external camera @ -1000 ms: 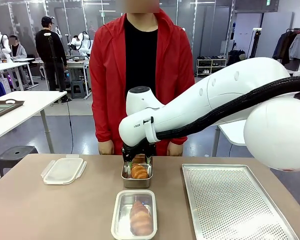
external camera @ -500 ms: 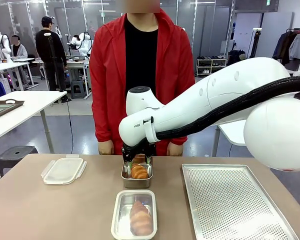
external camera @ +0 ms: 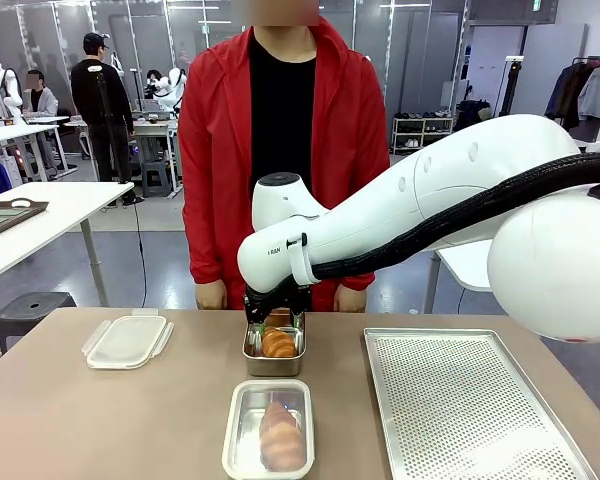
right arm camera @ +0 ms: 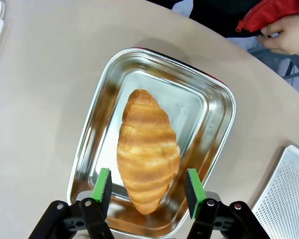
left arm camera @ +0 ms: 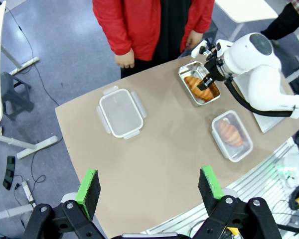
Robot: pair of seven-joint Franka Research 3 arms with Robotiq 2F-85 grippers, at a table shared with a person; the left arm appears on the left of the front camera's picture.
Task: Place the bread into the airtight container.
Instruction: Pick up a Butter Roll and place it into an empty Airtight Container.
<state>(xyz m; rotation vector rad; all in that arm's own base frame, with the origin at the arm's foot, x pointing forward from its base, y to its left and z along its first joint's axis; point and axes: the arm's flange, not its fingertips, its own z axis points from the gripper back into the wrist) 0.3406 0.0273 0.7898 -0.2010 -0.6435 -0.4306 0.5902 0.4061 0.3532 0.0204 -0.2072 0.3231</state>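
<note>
On the tan table (external camera: 80, 420), the right gripper (right arm camera: 148, 186) straddles the croissant (right arm camera: 147, 149), fingers apart.

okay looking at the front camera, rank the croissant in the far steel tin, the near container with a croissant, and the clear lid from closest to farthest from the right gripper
1. Croissant in the far steel tin: directly under the right gripper, between its fingers.
2. Near container: just in front, toward the robot.
3. Clear lid: off to the robot's left.

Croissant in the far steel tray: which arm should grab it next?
Right. The right gripper already straddles the croissant in the steel tray, jaws open on either side. The left gripper hangs open high over the table's near edge, far away.
</note>
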